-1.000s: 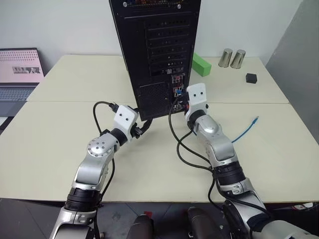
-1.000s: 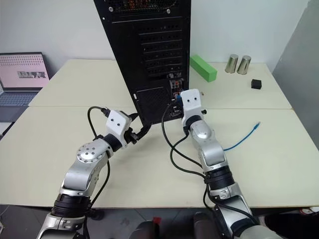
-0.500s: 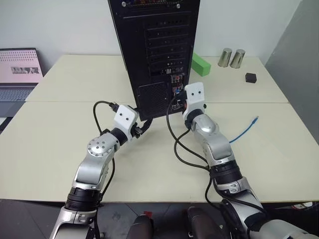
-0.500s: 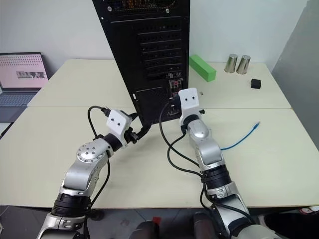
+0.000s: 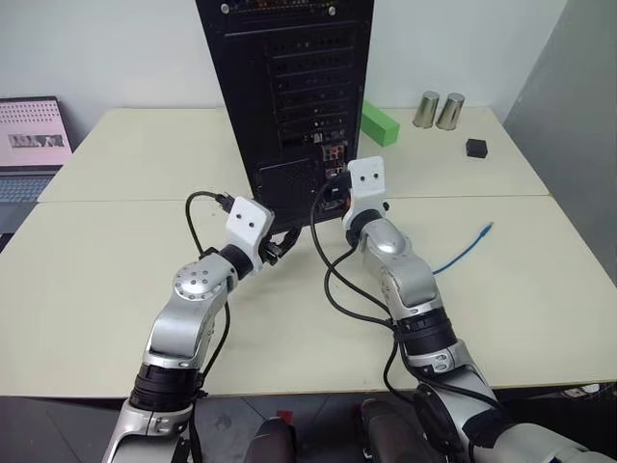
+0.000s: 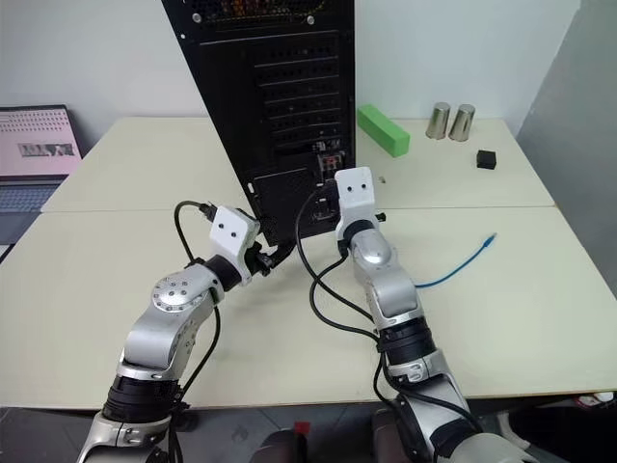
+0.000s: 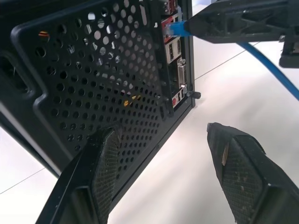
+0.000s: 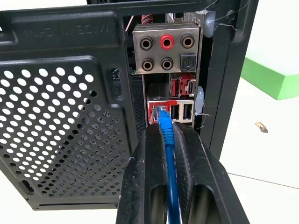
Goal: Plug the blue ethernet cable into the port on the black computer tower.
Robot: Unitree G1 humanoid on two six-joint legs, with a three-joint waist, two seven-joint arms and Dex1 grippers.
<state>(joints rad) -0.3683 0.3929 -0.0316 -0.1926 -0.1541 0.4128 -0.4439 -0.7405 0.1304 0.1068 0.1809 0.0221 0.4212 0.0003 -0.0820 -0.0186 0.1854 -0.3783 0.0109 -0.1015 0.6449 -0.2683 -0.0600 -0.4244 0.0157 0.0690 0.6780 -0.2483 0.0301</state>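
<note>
The black computer tower (image 5: 289, 87) stands at mid-table with its rear toward me. My right gripper (image 8: 167, 128) is shut on the blue ethernet cable (image 8: 167, 140) just behind its plug. The plug tip sits at the mouth of the red-framed port (image 8: 156, 112) in the connector strip; how deep it sits I cannot tell. The rest of the cable trails right across the table (image 5: 461, 253). My left gripper (image 7: 163, 130) is open and empty, close to the tower's mesh vent (image 7: 103, 79), and its view shows the plug (image 7: 180, 29) too.
A green block (image 5: 379, 122), two metal cups (image 5: 436, 110) and a small black cube (image 5: 475, 148) sit at the back right. A laptop (image 5: 29, 145) stands at the far left. Black arm wires (image 5: 337, 285) loop over the table in front of the tower.
The camera has shifted slightly. My right gripper has barely moved and still holds the cable at the connector strip. The left gripper has moved slightly right, closer to the tower.
</note>
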